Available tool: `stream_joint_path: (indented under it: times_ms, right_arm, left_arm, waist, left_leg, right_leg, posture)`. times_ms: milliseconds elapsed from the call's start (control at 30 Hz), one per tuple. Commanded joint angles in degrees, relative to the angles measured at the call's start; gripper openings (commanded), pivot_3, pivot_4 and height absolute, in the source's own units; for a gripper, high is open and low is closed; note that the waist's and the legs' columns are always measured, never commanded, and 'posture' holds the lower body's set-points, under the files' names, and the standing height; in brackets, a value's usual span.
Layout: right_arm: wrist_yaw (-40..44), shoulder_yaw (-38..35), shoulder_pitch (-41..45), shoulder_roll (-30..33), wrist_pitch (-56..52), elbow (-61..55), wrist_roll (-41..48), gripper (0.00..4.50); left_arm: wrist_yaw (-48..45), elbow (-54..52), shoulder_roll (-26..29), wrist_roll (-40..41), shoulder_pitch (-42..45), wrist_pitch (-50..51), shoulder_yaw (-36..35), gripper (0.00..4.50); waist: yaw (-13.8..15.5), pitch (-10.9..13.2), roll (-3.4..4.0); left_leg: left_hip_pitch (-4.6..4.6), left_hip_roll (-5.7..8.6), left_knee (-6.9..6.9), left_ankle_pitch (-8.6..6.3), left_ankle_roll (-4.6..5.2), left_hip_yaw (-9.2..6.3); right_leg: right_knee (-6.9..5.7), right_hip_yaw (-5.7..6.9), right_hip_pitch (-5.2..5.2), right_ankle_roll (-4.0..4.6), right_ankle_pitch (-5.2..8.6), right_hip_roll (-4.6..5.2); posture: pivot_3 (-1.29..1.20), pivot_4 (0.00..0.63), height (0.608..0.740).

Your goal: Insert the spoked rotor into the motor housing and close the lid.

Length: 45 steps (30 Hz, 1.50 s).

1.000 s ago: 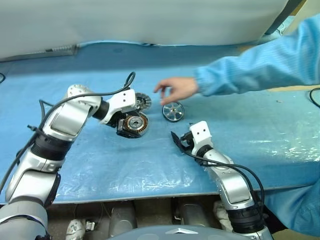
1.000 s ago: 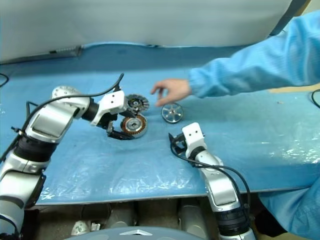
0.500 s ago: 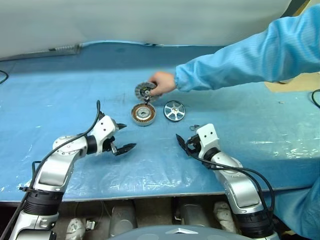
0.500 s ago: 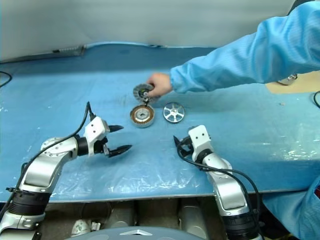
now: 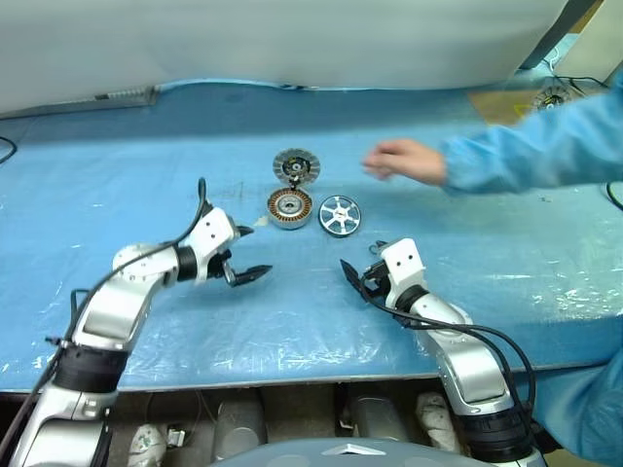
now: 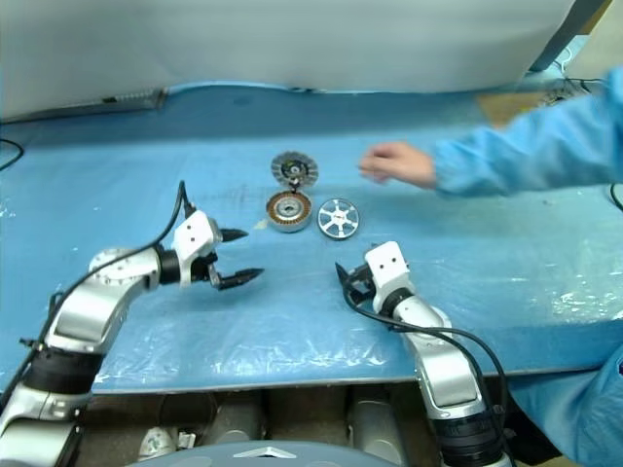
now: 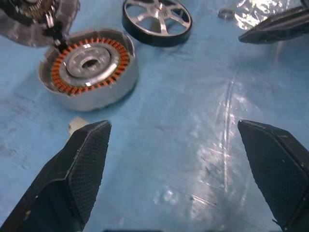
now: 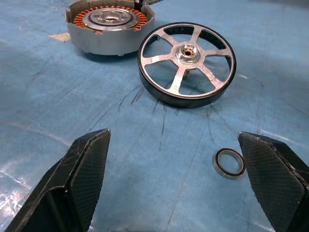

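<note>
Left gripper (image 5: 251,255) is hanging low over the blue sheet (image 5: 117,175), fingers spread wide and holding nothing, its tips pointing across toward the middle of the table. Right gripper (image 5: 352,275) is sitting low over the sheet on the other side, likewise gaping wide and empty, aimed forward at the parts. A small metal ring (image 8: 229,162) is lying flat on the sheet just ahead of the right gripper, between it and the wheel. The spoked rotor (image 5: 339,215) is lying flat on the sheet, hub up, a little ahead of the right gripper and apart from both grippers. Just beside it, on the left arm's side, the motor housing (image 5: 290,208) is sitting open side up, copper windings showing in a ring around a silver centre; the two look close together but not touching. The lid (image 5: 294,166) is lying swung open on the far side of the housing, ribbed face and dark hub turned up, joined to the housing rim at a small hinge. A scrap of pale tape (image 7: 75,125) is lying on the sheet near the housing wall. Farther back and toward the right, a person's hand (image 5: 404,161) in a light blue sleeve (image 5: 535,146) is hovering above the sheet, clear of the parts.
</note>
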<state>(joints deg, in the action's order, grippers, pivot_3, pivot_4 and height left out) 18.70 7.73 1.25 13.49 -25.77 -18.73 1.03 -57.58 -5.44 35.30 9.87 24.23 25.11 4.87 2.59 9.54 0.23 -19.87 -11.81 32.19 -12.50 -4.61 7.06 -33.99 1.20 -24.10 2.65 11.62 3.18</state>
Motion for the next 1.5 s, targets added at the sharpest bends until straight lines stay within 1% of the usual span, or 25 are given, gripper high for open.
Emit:
stream_joint_path:
  times_ms: [33, 100, 167, 333, 467, 600, 667, 867, 1000, 1267, 1367, 1500]
  right_arm:
    - [-0.35, 0.17, 1.32, -0.19, 0.24, -1.40, 0.00, 4.50]
    - [-0.77, 0.17, 1.83, -0.56, 0.44, -0.91, -0.05, 4.50]
    - [-1.24, 0.30, 2.35, -1.01, 0.69, -0.27, -0.19, 4.50]
    - [-2.21, 0.85, 2.70, -2.17, 1.67, 0.26, -0.30, 4.50]
    - [-2.47, 1.07, 2.12, -2.85, 2.91, -0.44, -0.19, 4.50]
    - [-3.22, 1.17, 1.48, -3.20, 3.16, -0.72, -0.48, 4.50]
    - [-3.75, 1.00, 1.11, -3.49, 3.11, -1.06, -0.47, 4.50]
    - [-4.30, 1.09, 0.72, -3.60, 3.15, -1.42, -0.76, 4.50]
    - [-4.64, 0.74, 0.76, -3.60, 3.03, -1.58, -0.80, 4.50]
    - [-5.48, 0.82, 0.38, -3.70, 3.06, -1.76, -0.97, 4.50]
    - [-5.95, 0.94, 0.38, -3.98, 3.13, -1.67, -1.11, 4.50]
    - [-6.24, 1.12, 0.38, -4.28, 3.27, -1.48, -1.28, 4.50]
  left_arm:
    - [-4.28, 6.80, 1.99, -1.71, 9.99, -1.18, 3.06, 4.48]
    - [-9.62, 13.82, 2.61, -1.96, 16.59, -2.57, 5.53, 4.48]
    - [-15.01, 23.29, 2.19, -3.43, 23.51, -6.88, 8.32, 4.48]
    - [-23.60, 46.96, -2.21, -9.60, 38.21, -21.11, 14.39, 4.48]
    - [-25.13, 63.54, -6.52, -16.78, 47.51, -32.78, 18.51, 4.48]
    - [-22.73, 72.48, -10.13, -21.57, 52.78, -38.17, 20.11, 4.48]
    - [-22.49, 75.22, -11.78, -23.71, 54.26, -39.81, 20.75, 4.48]
    - [-16.72, 79.09, -14.71, -30.08, 54.41, -43.54, 22.75, 4.48]
    - [-10.42, 80.38, -15.99, -34.09, 53.58, -44.71, 23.98, 4.48]
    - [-1.64, 81.55, -18.91, -35.89, 52.52, -43.98, 22.46, 4.48]
    - [-1.08, 81.57, -19.95, -35.04, 52.50, -43.60, 21.23, 4.48]
    - [1.40, 81.67, -20.44, -37.00, 51.97, -44.20, 22.13, 4.48]
  waist:
    - [-0.05, 0.00, 0.00]
    - [-0.05, 0.00, 0.00]
    - [-0.22, 0.00, 0.00]
    - [0.01, 0.00, -0.01]
    - [0.33, 0.01, -0.03]
    - [0.51, 0.04, -0.08]
    - [0.63, 0.08, -0.14]
    - [1.03, 0.14, -0.25]
    - [1.59, 0.17, -0.31]
    - [2.01, 0.26, -0.45]
    - [2.07, 0.27, -0.47]
    - [2.07, 0.27, -0.47]
  left_leg:
    - [0.00, 0.00, 0.01, 0.01, 0.00, 0.00]
    - [0.01, 0.01, 0.01, 0.03, -0.02, -0.01]
    - [0.07, 0.04, 0.02, 0.03, -0.03, 0.00]
    - [0.09, 0.06, 0.02, 0.03, -0.03, -0.02]
    - [-0.02, 0.08, 0.04, 0.03, -0.04, -0.04]
    - [-0.03, 0.09, 0.05, 0.03, -0.04, -0.08]
    - [-0.03, 0.09, 0.05, 0.03, -0.04, -0.09]
    - [-0.01, 0.09, 0.06, 0.04, -0.05, -0.09]
    - [-0.01, 0.09, 0.09, 0.04, -0.05, -0.09]
    - [-0.01, 0.09, 0.16, 0.04, -0.06, -0.11]
    - [-0.01, 0.09, 0.20, 0.04, -0.06, -0.12]
    - [0.00, 0.09, 0.23, 0.04, -0.06, -0.12]
  right_leg:
    - [-0.02, -0.01, -0.01, 0.00, 0.00, 0.00]
    - [-0.07, -0.01, -0.01, 0.00, 0.00, 0.00]
    - [-0.13, -0.06, -0.01, -0.01, 0.00, 0.00]
    - [-0.18, -0.09, -0.01, -0.04, -0.03, -0.01]
    - [-0.16, -0.09, 0.00, -0.23, -0.14, 0.01]
    - [-0.18, -0.08, 0.00, -0.26, -0.16, 0.00]
    - [-0.18, -0.08, 0.00, -0.28, -0.17, 0.00]
    - [-0.21, -0.08, 0.00, -0.31, -0.19, 0.00]
    - [-0.25, -0.08, 0.00, -0.31, -0.19, 0.01]
    - [-0.39, -0.08, 0.00, -0.31, -0.19, 0.02]
    - [-0.42, -0.09, 0.01, -0.31, -0.19, 0.02]
    - [-0.44, -0.09, 0.00, -0.31, -0.18, 0.02]
  posture:
    - [0.00, 0.150, 0.740]
    - [0.00, 0.150, 0.740]
    - [0.00, 0.150, 0.740]
    - [0.00, 0.150, 0.740]
    - [0.00, 0.150, 0.740]
    - [0.00, 0.150, 0.740]
    - [0.00, 0.150, 0.740]
    - [0.00, 0.150, 0.740]
    - [0.00, 0.150, 0.740]
    - [0.00, 0.150, 0.740]
    - [0.00, 0.150, 0.740]
    - [0.00, 0.150, 0.740]
